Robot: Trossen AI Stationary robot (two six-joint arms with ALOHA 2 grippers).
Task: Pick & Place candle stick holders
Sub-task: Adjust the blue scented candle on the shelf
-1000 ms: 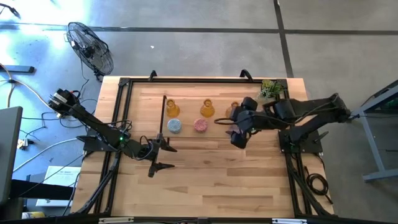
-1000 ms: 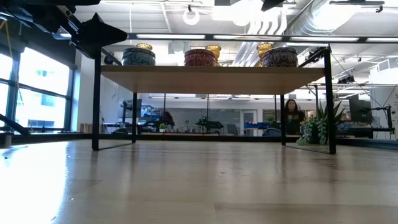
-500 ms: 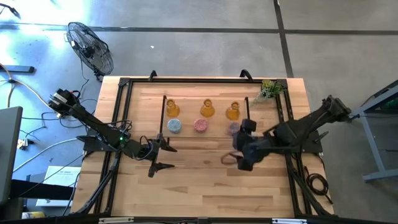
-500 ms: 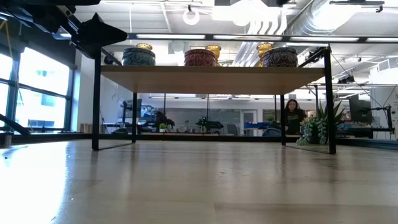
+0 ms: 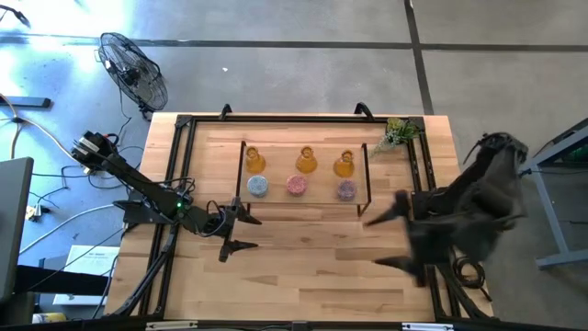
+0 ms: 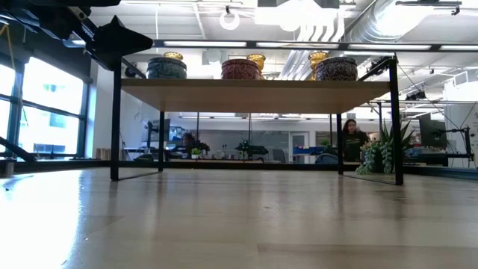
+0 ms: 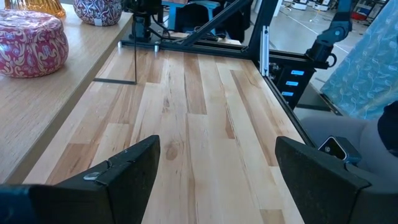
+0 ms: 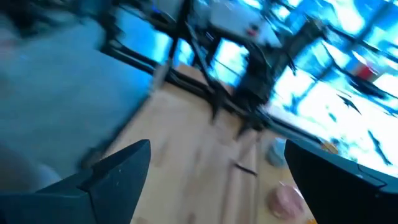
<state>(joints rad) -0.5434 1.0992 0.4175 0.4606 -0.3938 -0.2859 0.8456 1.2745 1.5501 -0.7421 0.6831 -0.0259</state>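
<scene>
Both pincers are seen from above with fingers spread and nothing between them: the left gripper (image 5: 237,231) is held well above the near-left part of the pale wooden table (image 5: 303,267), its dark arm stretched in from the left edge; the right gripper (image 5: 384,241) is drawn back at the near right, its arm folded over the table's right rail and blurred. Three amber glass candle stick holders (image 5: 305,162) are lined along the far side of a small raised shelf (image 5: 322,191), with the squat blue holder (image 5: 258,186), pink holder (image 5: 296,185) and purple holder (image 5: 346,189) in a nearer row. A green plant sprig (image 5: 400,132) lies at the far right corner.

From table height, the shelf is seen on black legs, carrying the same holders.

From the left wrist, the parted fingers (image 7: 124,168) are seen empty over bare planks, with the pink patterned holder on the shelf to one side.

From the right wrist, wide-set fingers (image 8: 118,168) are shown; the rest is smeared.
</scene>
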